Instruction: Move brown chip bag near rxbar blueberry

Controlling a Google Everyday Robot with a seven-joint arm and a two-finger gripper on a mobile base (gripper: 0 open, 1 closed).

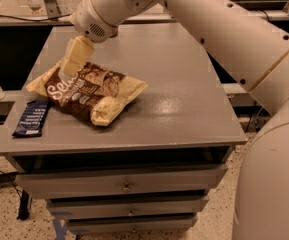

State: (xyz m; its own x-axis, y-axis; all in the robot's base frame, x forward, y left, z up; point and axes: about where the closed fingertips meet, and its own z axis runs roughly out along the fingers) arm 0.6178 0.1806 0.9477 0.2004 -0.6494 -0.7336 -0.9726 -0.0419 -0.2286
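The brown chip bag [91, 91] lies on the left part of the grey table [184, 99], its "Sea Salt" lettering facing up. The rxbar blueberry [31, 118], a small dark blue wrapper, lies flat at the table's front left corner, just left of the bag and a short gap from it. My gripper [68, 69] comes down from the upper right and its tip is at the bag's rear left edge, over the lettering.
The table is a cabinet with drawers [126, 186] below its front edge. My white arm [224, 29] spans the table's back right. A dark bench with cables [14, 19] stands behind on the left.
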